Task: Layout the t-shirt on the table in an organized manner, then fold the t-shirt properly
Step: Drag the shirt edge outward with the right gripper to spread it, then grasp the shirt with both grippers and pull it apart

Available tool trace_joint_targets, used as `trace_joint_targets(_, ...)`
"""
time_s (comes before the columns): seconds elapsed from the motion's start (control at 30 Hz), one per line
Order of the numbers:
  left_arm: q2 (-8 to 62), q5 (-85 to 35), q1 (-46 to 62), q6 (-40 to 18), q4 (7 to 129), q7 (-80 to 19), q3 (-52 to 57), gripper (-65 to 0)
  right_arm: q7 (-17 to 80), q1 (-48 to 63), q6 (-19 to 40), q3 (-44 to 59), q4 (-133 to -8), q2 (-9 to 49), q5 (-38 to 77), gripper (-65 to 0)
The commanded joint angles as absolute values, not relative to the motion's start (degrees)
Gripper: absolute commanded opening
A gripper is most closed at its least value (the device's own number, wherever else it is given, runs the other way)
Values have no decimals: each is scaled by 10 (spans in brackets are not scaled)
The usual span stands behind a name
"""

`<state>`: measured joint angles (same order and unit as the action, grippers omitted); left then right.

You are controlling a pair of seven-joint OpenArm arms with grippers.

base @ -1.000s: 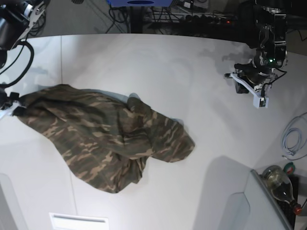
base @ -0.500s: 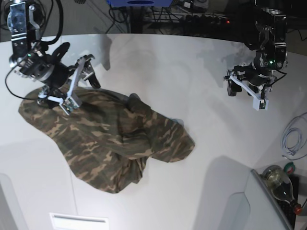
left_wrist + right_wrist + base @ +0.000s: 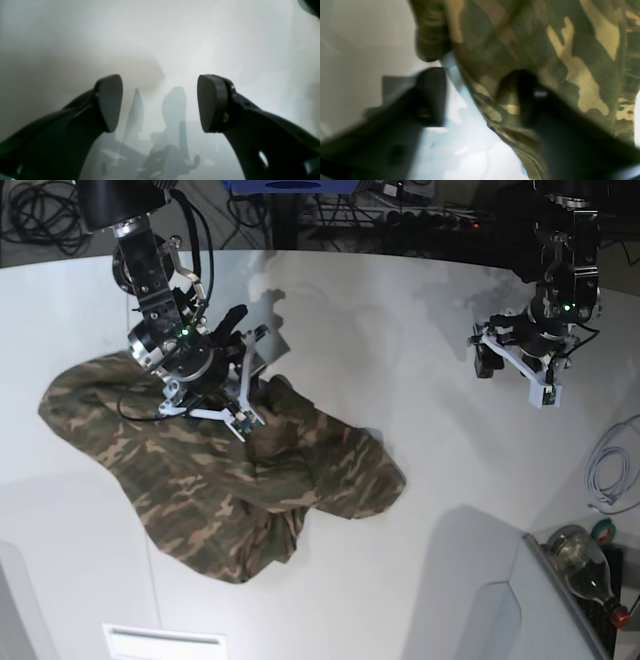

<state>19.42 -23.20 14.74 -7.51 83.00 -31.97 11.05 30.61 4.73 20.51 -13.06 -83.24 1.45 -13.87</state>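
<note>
White and smooth, the table fills most of the room's view, with a dark tangle of cables along its far edge. Starting at the right gripper, its jaws stand apart with nothing between them; in its wrist view one dark finger hangs over bare tabletop and the other is over the camouflage cloth, though the blur hides whether either one touches the fabric. Directly under and around that gripper lies the t-shirt, a rumpled, unfolded heap of olive, brown and tan, spreading away from the gripper toward the near edge of the table and out to the gripper's own side. A rolled hem or fold of the shirt sits just ahead of the finger that is over the bare table. Well apart from all this, across the table, the left gripper hovers over plain white surface with its jaws also parted and empty; its two rounded pads face each other with only the tabletop and its own shadow below. Beyond that arm, off the table's corner, sit a coiled grey cable and a glass bottle.
</note>
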Motion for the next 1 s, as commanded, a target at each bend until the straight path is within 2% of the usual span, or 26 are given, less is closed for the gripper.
trace_joint_targets(0.0, 203, -235, 143, -74, 839, -308, 114, -197, 296, 41, 202, -129, -839, 14, -137, -459)
trace_joint_targets(0.07, 203, -235, 142, -74, 840, -308, 114, -197, 296, 45, 202, -128, -845, 14, -137, -650)
trace_joint_targets(0.17, 203, -235, 140, -74, 840, -308, 111, -197, 299, 78, 204, -128, -889, 17, -137, -633)
trace_joint_targets(0.4, 198, -234, 109, -74, 837, -308, 99, -207, 300, 193, 207, -129, -1024, 44, -136, -650)
trace_joint_targets(0.57, 192, -234, 52, -74, 839, -308, 7, -207, 301, 215, 207, -128, -1041, 68, -136, -650)
trace_joint_targets(0.67, 160, -233, 6, -74, 832, -308, -42, -209, 309, 216, 207, -128, -1030, 70, -136, -650)
trace_joint_targets(0.77, 120, -232, -43, -74, 790, -308, -64, -211, 336, 216, 207, -128, -1027, 69, -136, -650)
trace_joint_targets(0.9, 86, -218, -116, -74, 660, -306, -95, -212, 364, 219, 207, -126, -1029, 73, -136, -650)
trace_joint_targets(0.97, 76, -176, -138, -74, 611, -306, -125, -248, 367, 225, 207, -107, -1029, 71, -136, -650)
